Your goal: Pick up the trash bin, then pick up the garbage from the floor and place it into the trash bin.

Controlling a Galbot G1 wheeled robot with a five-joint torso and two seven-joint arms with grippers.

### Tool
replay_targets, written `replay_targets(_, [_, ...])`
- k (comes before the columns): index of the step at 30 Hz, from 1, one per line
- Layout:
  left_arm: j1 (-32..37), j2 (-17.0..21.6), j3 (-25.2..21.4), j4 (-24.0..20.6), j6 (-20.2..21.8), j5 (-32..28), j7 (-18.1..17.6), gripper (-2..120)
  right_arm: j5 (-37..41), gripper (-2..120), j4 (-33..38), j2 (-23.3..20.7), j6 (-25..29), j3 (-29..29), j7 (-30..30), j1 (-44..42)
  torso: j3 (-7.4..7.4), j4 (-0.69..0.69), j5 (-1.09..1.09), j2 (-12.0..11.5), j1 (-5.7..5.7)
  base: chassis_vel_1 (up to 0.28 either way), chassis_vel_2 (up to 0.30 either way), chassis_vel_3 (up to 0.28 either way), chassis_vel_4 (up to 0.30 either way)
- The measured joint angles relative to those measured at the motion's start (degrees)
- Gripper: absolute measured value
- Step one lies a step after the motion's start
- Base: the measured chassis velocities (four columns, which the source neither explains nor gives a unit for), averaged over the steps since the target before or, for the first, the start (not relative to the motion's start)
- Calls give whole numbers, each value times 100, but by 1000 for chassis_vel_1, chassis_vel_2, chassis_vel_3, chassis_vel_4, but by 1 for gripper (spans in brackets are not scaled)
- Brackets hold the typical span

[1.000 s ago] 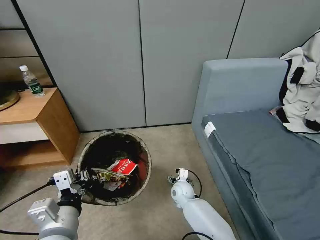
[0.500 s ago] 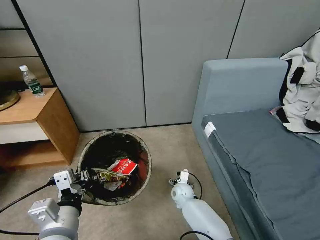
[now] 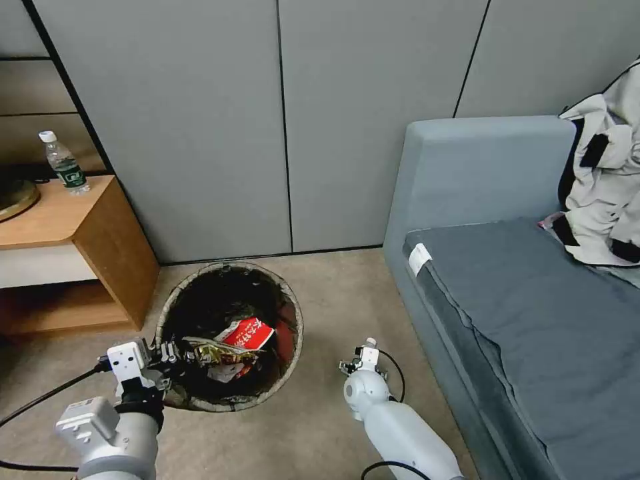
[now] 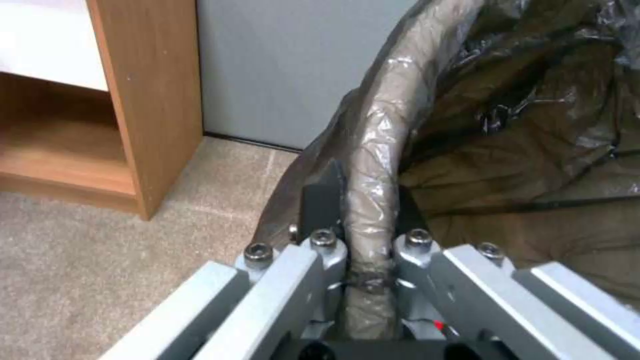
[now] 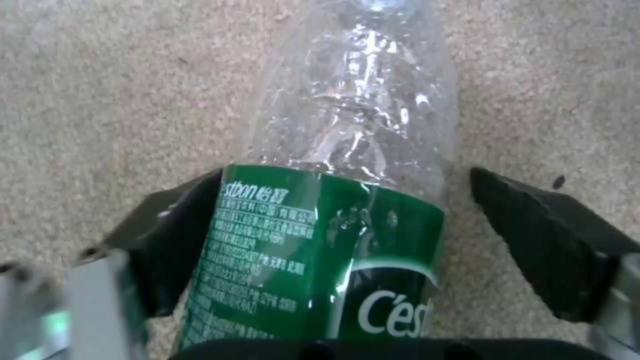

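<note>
trash bin (image 3: pixel 230 333) rim pinched tight by left gripper (image 4: pixel 363 210); right gripper (image 5: pixel 347 240) fingers spread wide around clear bottle (image 5: pixel 353 165) on carpet (image 3: pixel 320 427).

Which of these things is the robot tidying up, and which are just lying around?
Job: trash bin, rim clamped by left end effector; red carton inside it; clear bottle on the carpet, inside the open right end effector.
Lying about: water bottle on wooden cabinet; jacket on sofa.

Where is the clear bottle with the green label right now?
The clear bottle lies on the carpet between the open fingers of the right gripper, right of the trash bin and beside the sofa.
</note>
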Motion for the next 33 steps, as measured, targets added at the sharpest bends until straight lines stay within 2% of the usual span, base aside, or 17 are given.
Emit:
replay_targets(2, [2, 3, -2, 0, 0, 0, 0, 3, -11, 80, -22, -1, 31, 5, -20, -1, -1, 0, 0, 0, 0, 0, 0, 0, 0])
replay_targets(3, [2, 3, -2, 0, 0, 0, 0, 3, -11, 80, -22, -1, 31, 5, -20, -1, -1, 0, 0, 0, 0, 0, 0, 0, 0])
replay_targets(7, [-2, 10, 6, 0, -4, 0, 1, 3, -17, 62, 43, -24, 39, 5, -4, -18, 0, -1, -1, 0, 0, 0, 0, 0, 0])
replay_targets(8, [-2, 10, 6, 0, -4, 0, 1, 3, -17, 62, 43, -24, 39, 5, -4, -18, 0, -1, -1, 0, 0, 0, 0, 0, 0])
replay_targets(12, [-13, 18, 4, 0, -11, 0, 2, 3, -24, 43, 113, -48, 38, -27, 9, -33, 0, 0, 0, 0, 0, 0, 0, 0, 0])
replay_targets(18, [-18, 20, -4, 0, -15, -3, 2, 3, -65, 32, 404, -176, 10, -113, 80, -121, 1, 1, 2, -1, 0, 0, 0, 0, 0])
replay_targets(21, [-18, 28, -14, 0, -16, -8, 2, 3, -247, 25, 917, -436, -5, -220, 62, -223, 1, 0, 1, 0, 0, 0, 0, 0, 0])
replay_targets(23, [-18, 43, -19, 0, -16, -12, 2, 3, -413, 23, 1375, -714, -22, -299, -20, -279, 1, 0, 3, 0, 0, 0, 0, 0, 0])
replay_targets(24, [-18, 43, -19, 0, -16, -12, 2, 3, -413, 23, 1375, -714, -22, -299, -20, -279, 1, 0, 3, 0, 0, 0, 0, 0, 0])
replay_targets(28, [-22, 64, -21, 0, -16, -26, -9, 3, -479, 23, 2644, -1548, -252, -396, -355, -367, 1, -1, 1, 0, 0, 0, 0, 0, 0])
replay_targets(29, [-22, 64, -21, 0, -16, -26, -9, 3, -479, 23, 2644, -1548, -252, -396, -355, -367, 1, -1, 1, 0, 0, 0, 0, 0, 0])
replay_targets(33, [-25, 78, -19, 0, -16, -29, -53, 3, -215, 23, 4022, -2315, -404, -406, -633, -410, 1, 0, 0, 0, 0, 0, 0, 0, 0])
